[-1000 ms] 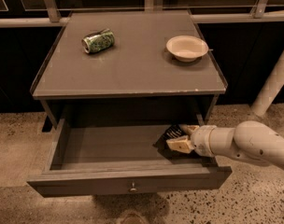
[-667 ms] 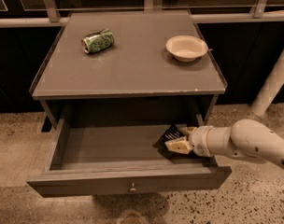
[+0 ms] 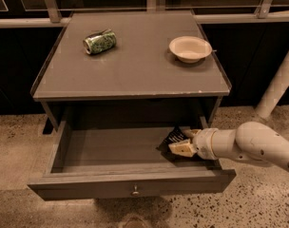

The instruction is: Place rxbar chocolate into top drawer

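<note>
The rxbar chocolate [image 3: 172, 137], a flat black wrapped bar with white lettering, lies at the right end of the open top drawer [image 3: 130, 186], on the drawer floor. My gripper [image 3: 186, 141] reaches into the drawer from the right, low over the floor. Its cream fingertips [image 3: 181, 149] stand apart on either side of the bar's right end, and the bar rests between them. The drawer is pulled far out, with its round metal knob [image 3: 135, 192] at the middle of the front panel.
On the grey cabinet top [image 3: 135, 70] lie a crushed green can [image 3: 100, 42] at the back left and a white bowl [image 3: 190, 48] at the back right. A white post [image 3: 277, 84] stands to the right. The floor is speckled stone.
My gripper has opened partway inside the drawer. The bar stays at the same spot at the drawer's right end.
</note>
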